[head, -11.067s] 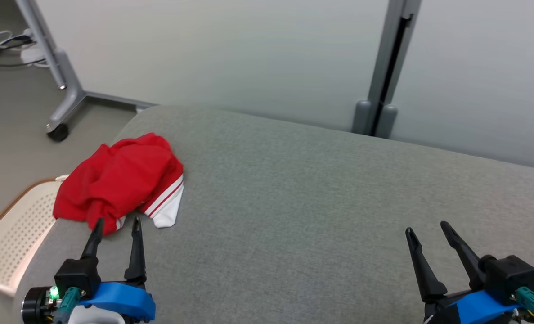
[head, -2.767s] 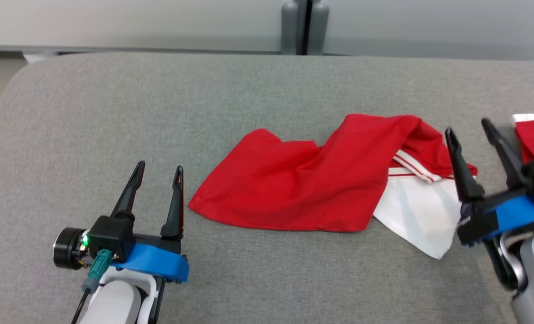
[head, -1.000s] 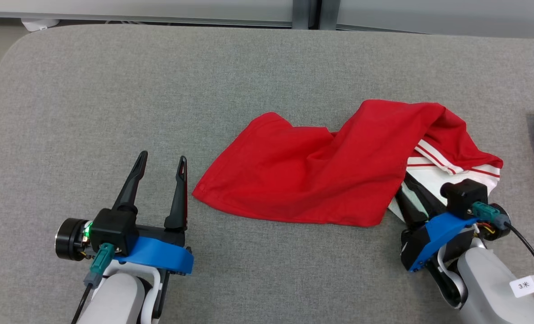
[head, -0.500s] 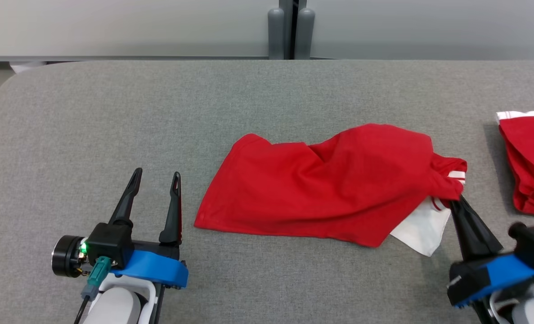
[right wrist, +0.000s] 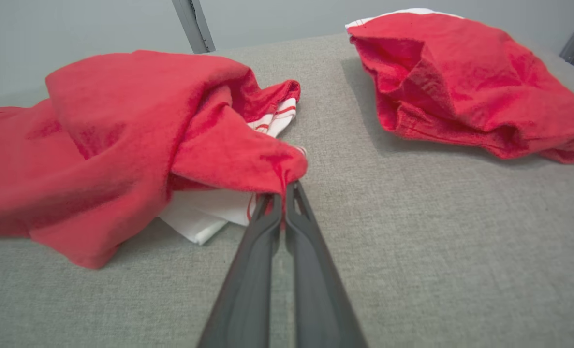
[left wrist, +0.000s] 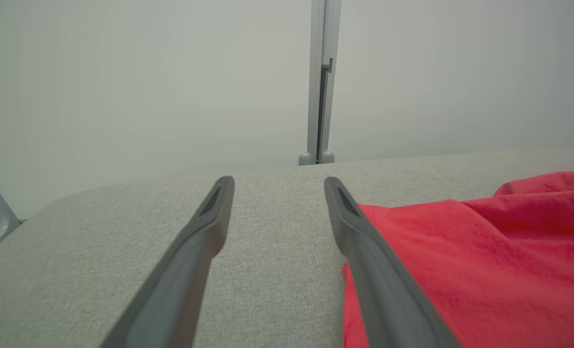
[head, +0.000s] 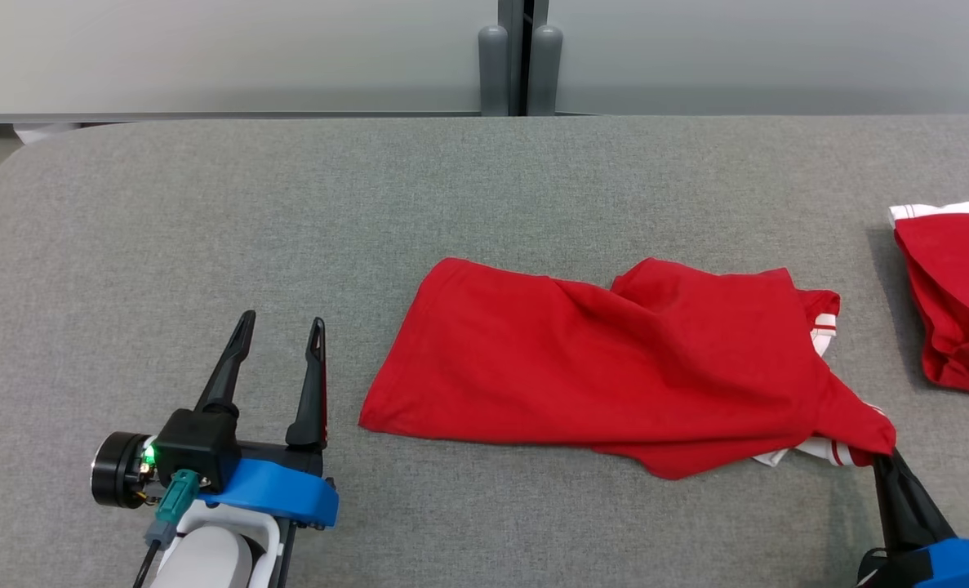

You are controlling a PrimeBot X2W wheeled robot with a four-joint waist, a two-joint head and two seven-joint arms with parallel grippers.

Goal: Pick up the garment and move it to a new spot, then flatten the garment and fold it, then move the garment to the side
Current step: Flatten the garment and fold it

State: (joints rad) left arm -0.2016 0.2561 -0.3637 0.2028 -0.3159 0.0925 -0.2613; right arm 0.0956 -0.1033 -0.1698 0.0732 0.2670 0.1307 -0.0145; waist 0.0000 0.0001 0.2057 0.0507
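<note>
The red garment (head: 615, 367) with white striped trim lies spread and rumpled across the middle of the grey padded surface (head: 288, 212). My right gripper (head: 884, 459) is at the lower right, shut on the garment's near right corner, pulling the cloth into a point. In the right wrist view the closed fingers pinch a red fold (right wrist: 282, 188) over white fabric (right wrist: 204, 212). My left gripper (head: 280, 335) is held open above the surface, just left of the garment's left edge. The left wrist view shows the open left gripper (left wrist: 279, 186) with the garment (left wrist: 461, 261) beside its right finger.
A second red garment (head: 953, 294) with white trim lies bunched at the right edge of the surface, also seen as a heap (right wrist: 465, 82) in the right wrist view. A grey partition wall with a post (head: 517, 57) stands behind the surface.
My right gripper has shut on the garment's right corner and drawn it toward me and to the right, stretching the cloth flatter. The left gripper has moved but is still open.
</note>
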